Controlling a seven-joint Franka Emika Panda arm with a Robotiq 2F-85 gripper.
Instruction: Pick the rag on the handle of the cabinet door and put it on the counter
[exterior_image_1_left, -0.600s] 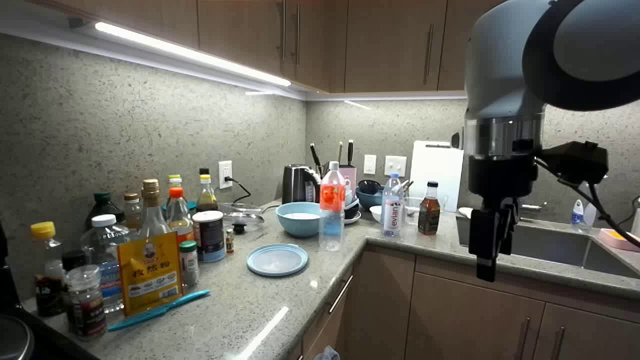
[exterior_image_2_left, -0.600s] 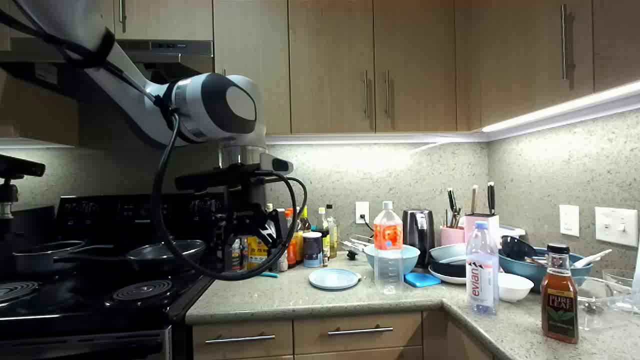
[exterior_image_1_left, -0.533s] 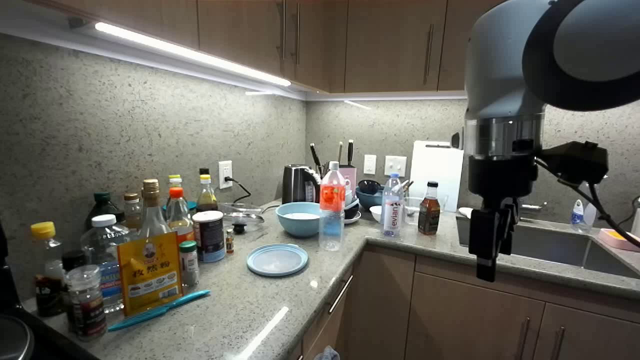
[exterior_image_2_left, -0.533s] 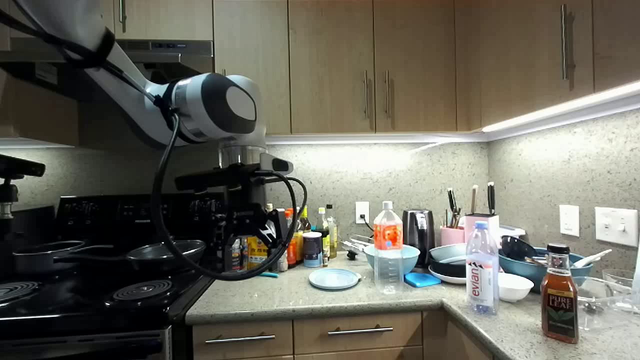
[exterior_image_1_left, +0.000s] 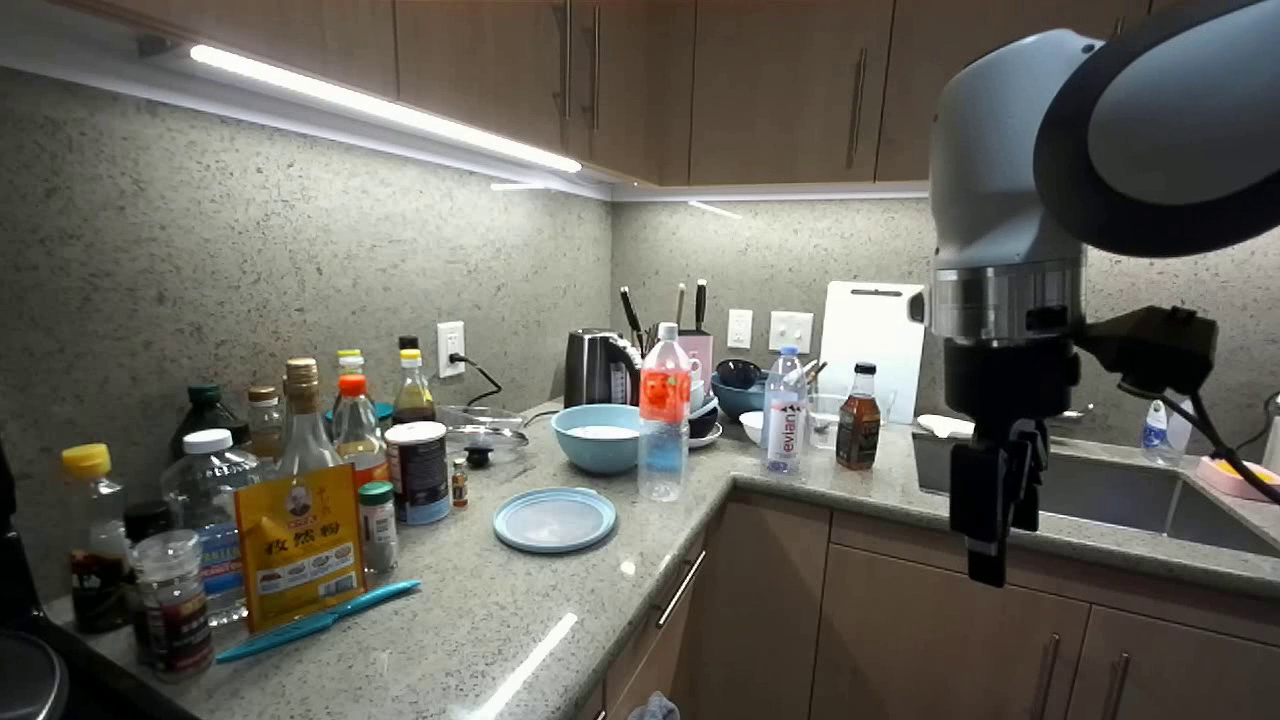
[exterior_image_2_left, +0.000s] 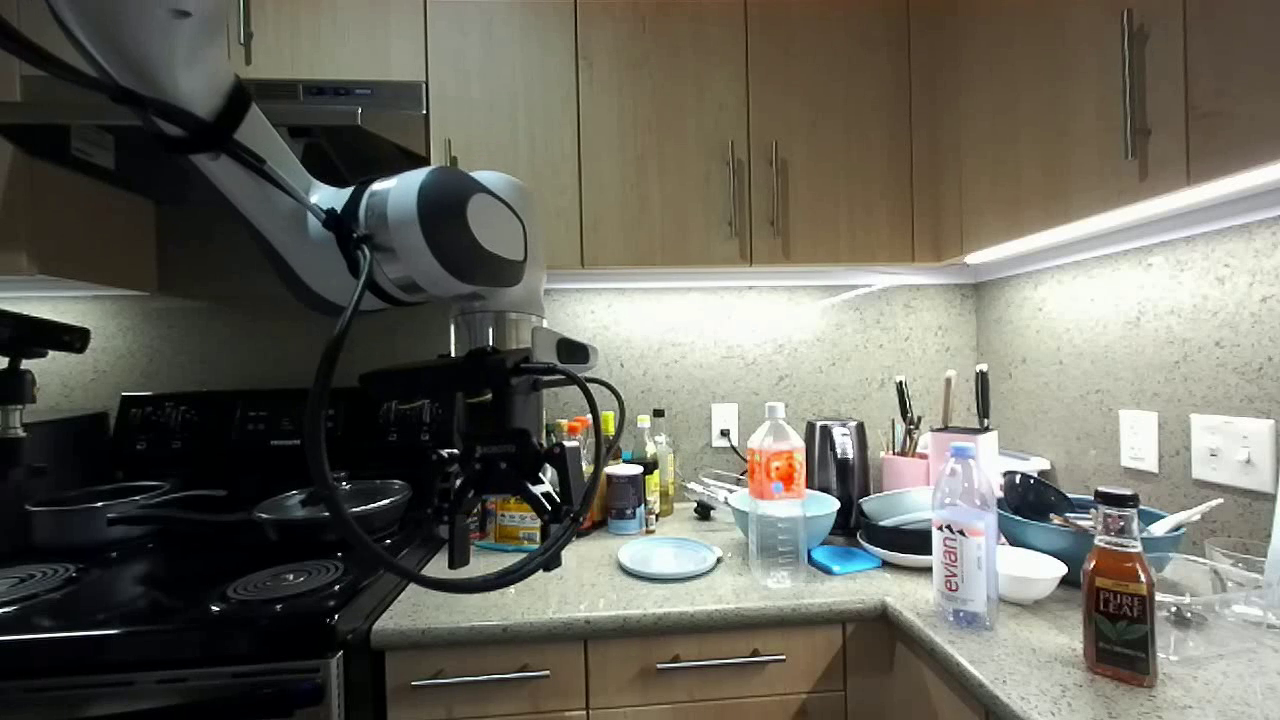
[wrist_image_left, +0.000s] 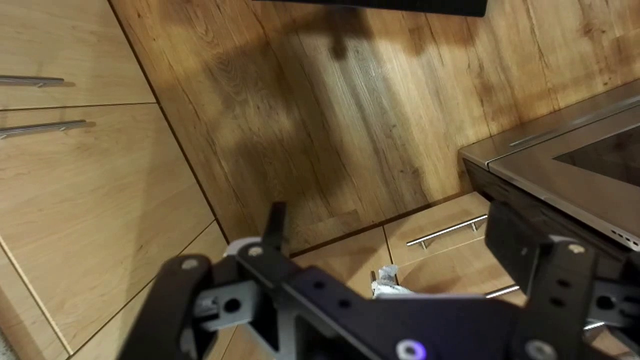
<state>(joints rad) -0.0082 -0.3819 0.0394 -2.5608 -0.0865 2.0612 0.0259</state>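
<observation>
Wrist view: one gripper (wrist_image_left: 390, 225), two fingers (wrist_image_left: 510, 242) spread well apart, nothing held. One rag (wrist_image_left: 387, 284), greyish white, on the handle (wrist_image_left: 373, 278) of a cabinet door (wrist_image_left: 345, 257); lower part hidden behind the gripper body. In an exterior view the rag (exterior_image_1_left: 655, 708) shows only at the bottom edge. Gripper points down in both exterior views. Counter (exterior_image_1_left: 450, 570): one yellow pouch (exterior_image_1_left: 303, 550), one turquoise utensil (exterior_image_1_left: 320, 622) just beside it, one light-blue disc (exterior_image_1_left: 555, 520), one light-blue bowl (exterior_image_1_left: 598, 442), one kettle (exterior_image_1_left: 590, 372), one red-labelled bottle (exterior_image_1_left: 664, 400), one evian bottle (exterior_image_2_left: 965, 550), one Pure Leaf bottle (exterior_image_2_left: 1120, 605). More bottles (exterior_image_1_left: 303, 400) crowd behind the pouch, overlapping, can't count exactly. Stove (exterior_image_2_left: 170, 610): two pans (exterior_image_2_left: 80, 522), two coil burners (exterior_image_2_left: 285, 580) visible. Two drawer handles (exterior_image_2_left: 720, 661) under the counter in an exterior view.
</observation>
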